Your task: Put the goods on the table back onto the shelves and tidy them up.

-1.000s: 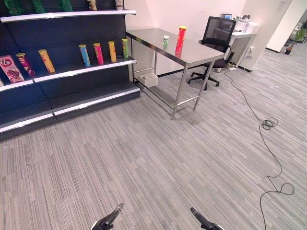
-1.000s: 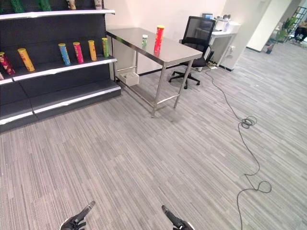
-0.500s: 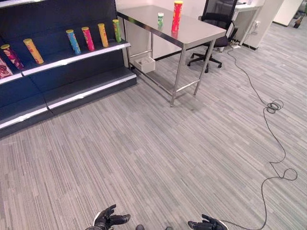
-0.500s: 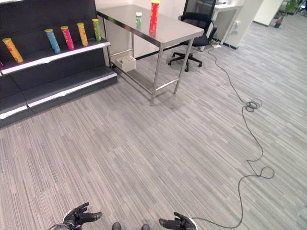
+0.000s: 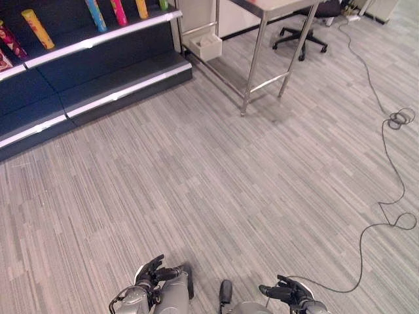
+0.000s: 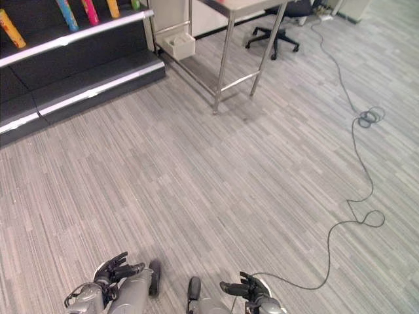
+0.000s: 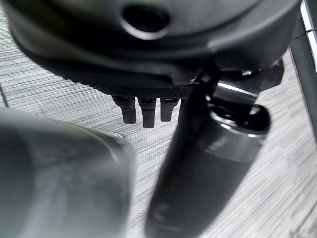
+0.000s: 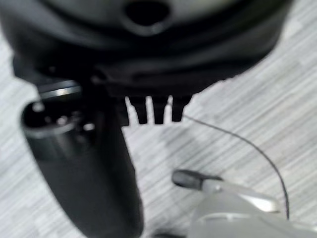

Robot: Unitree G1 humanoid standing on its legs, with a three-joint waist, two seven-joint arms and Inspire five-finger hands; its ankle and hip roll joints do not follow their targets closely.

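Far ahead and left of your left hand (image 5: pixel 154 271) stand the shelves (image 5: pixel 98 65), tall cans (image 5: pixel 36 27) on them. The table (image 5: pixel 262 39) stands ahead, office chair (image 5: pixel 308 26) behind it.

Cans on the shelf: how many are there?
6 in one row: dark pink can, orange can, blue can, pink can, yellow can, green can. More may hide beyond the picture's edge.

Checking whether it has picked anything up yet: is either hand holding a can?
No, the left hand and right hand hang over bare floor, fingers relaxed, holding nothing.
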